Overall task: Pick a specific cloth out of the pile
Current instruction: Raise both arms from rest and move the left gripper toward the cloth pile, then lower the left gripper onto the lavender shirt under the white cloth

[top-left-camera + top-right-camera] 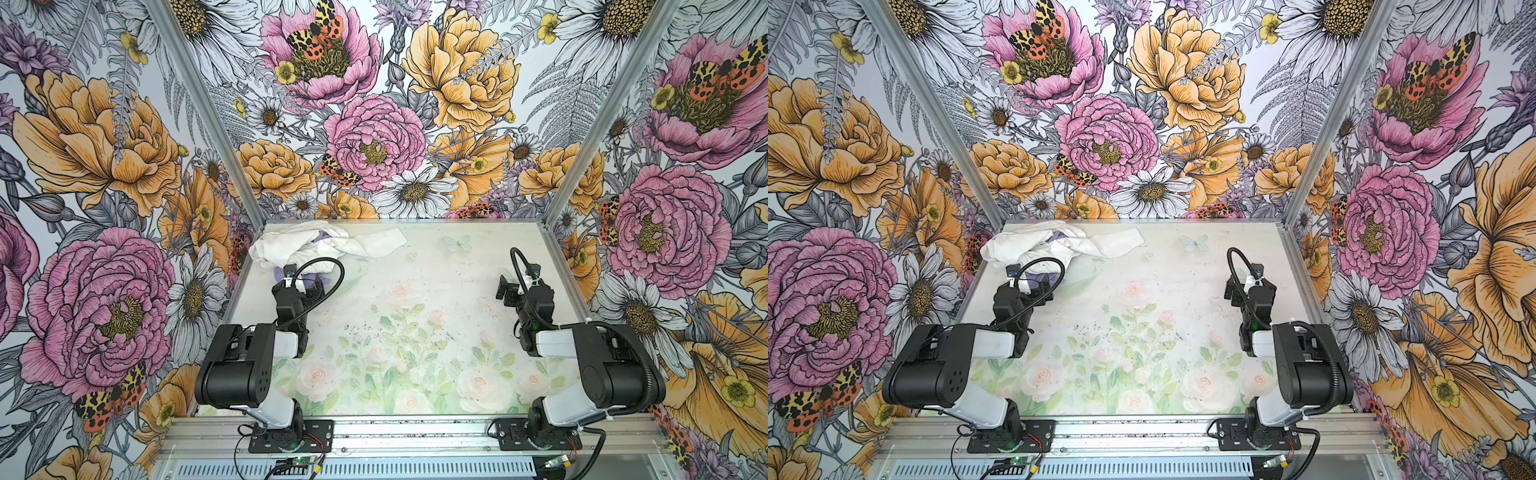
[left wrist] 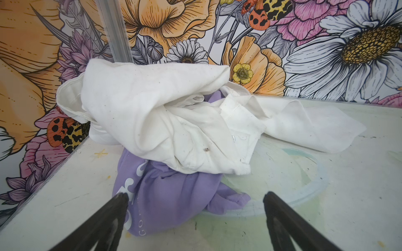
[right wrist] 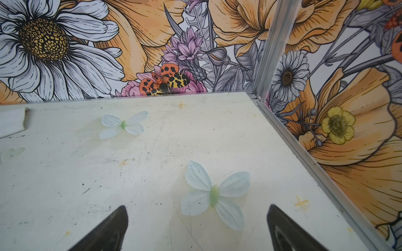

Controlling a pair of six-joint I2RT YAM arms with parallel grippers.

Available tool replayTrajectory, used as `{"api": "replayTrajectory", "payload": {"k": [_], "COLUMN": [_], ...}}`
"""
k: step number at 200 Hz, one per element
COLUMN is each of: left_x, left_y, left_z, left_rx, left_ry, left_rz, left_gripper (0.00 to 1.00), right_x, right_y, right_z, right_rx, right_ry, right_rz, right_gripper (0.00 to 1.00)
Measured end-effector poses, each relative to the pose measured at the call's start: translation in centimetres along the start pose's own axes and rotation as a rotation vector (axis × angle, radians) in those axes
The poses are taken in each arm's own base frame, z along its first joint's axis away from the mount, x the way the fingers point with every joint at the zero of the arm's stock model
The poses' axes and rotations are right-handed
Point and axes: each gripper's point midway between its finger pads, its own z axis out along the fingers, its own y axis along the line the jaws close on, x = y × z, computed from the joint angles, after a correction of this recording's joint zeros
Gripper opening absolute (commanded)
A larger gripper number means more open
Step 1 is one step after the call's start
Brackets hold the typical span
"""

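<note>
The cloth (image 2: 174, 195) is purple and has white letters (image 2: 142, 229) printed on it. They start with "GO", and the rest cannot be read. There are also some white curly shapes on it. In both top views the cloth sits in the upper left corner of the table (image 1: 415, 291), tucked under the pile (image 1: 316, 243) of white cloths, so only small purple bits (image 1: 280, 272) peek out. The left claw (image 2: 194, 195) is spread wide and holds nothing. In the left wrist view the purple lump lies right in front of it, between the two black fingers (image 2: 121, 200). One finger tip is at the edge of the cloth, but I cannot tell if it touches. The pile (image 2: 152, 113) lies on top of the cloth and leans into the corner, close to the flower walls (image 1: 374, 124) and the metal post (image 2: 113, 32). The right claw (image 3: 198, 208) is spread wide too and holds nothing. It hangs over the right side of the table, well apart from the pile, above a pale printed butterfly (image 3: 214, 193). To the right of the pile the flat table runs on to the metal edge at the right wall.
</note>
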Motion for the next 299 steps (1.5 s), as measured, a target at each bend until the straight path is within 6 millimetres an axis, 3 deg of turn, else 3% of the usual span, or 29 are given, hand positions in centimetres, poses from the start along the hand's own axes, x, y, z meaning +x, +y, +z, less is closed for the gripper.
{"api": "replayTrajectory", "payload": {"k": [108, 143, 178, 214, 230, 261, 277, 299], "left_x": [0.0, -0.6, -4.4, -10.0, -11.4, -10.9, -10.0, -8.3], "left_y": [0.0, -0.2, -1.3, -1.9, -1.3, 0.7, 2.2, 4.0], "left_z": [0.0, -0.9, -3.5, -7.1, -8.4, -9.3, -9.0, -8.5], "left_rx": [0.002, 0.008, 0.029, 0.039, 0.032, 0.003, -0.027, -0.056], "left_ry": [-0.001, -0.02, -0.096, -0.183, -0.203, -0.165, -0.131, -0.087], "left_rz": [0.0, -0.001, -0.006, -0.088, -0.163, -0.332, -0.431, -0.552], "left_gripper": [0.99, 0.99, 0.99, 0.97, 0.94, 0.86, 0.85, 0.75], "right_x": [0.0, -0.1, -2.8, -8.7, -10.9, -13.5, -13.7, -13.5], "right_y": [-0.1, 1.0, 2.2, 3.7, 4.4, 5.7, 6.3, 7.1], "right_z": [0.0, -0.4, -2.3, -5.7, -7.2, -9.7, -10.5, -11.4], "right_rx": [0.011, -0.009, -0.029, -0.093, -0.138, -0.228, -0.27, -0.32], "right_ry": [0.0, 0.009, -0.026, -0.117, -0.149, -0.162, -0.143, -0.114], "right_rz": [-0.002, -0.032, -0.057, -0.036, -0.01, 0.037, 0.056, 0.084], "right_gripper": [1.0, 1.0, 0.99, 1.0, 0.99, 0.99, 1.0, 0.99]}}
